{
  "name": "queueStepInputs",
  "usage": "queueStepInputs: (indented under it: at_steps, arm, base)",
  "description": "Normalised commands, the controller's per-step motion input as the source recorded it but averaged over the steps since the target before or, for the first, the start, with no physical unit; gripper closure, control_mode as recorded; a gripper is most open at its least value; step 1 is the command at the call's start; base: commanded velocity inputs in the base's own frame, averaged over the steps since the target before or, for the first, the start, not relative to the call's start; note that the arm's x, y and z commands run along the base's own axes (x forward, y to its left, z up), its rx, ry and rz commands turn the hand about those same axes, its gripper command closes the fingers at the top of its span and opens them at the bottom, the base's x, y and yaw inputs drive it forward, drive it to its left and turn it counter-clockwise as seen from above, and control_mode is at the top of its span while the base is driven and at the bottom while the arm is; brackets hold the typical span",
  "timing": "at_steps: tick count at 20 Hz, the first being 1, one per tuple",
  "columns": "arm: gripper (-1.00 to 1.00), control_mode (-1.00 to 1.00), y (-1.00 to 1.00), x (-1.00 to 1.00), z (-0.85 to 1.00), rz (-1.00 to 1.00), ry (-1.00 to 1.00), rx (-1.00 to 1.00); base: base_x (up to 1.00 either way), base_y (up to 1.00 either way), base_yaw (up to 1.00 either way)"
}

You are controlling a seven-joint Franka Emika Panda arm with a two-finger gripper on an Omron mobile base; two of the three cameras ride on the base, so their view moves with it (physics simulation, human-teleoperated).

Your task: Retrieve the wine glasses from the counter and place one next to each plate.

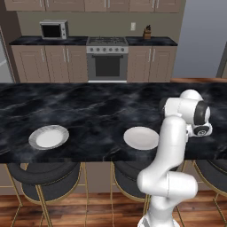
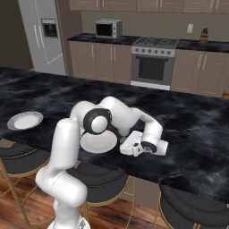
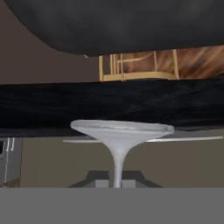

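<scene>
Gripper (image 2: pixel 127 146) pinched narrow on a wine glass's (image 3: pixel 119 139) stem, low over the tabletop (image 2: pixel 192 129) just right of the near plate (image 2: pixel 96 143); a tilted release could topple it.

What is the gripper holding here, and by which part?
A wine glass, pinched by its thin stem between the gripper fingers, foot facing the camera.
</scene>
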Motion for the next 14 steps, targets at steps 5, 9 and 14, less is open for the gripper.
queueStepInputs:
  at_steps: [5,9,14]
  arm:
    - [1.00,-1.00,0.00,0.10,-0.20,0.00,0.00,0.00]
    - [1.00,-1.00,0.00,0.02,-0.24,0.00,0.00,0.00]
    - [1.00,-1.00,0.00,0.00,-0.25,0.00,0.00,0.00]
  base:
    - [0.00,0.00,0.00]
    - [0.00,0.00,0.00]
    - [0.00,0.00,0.00]
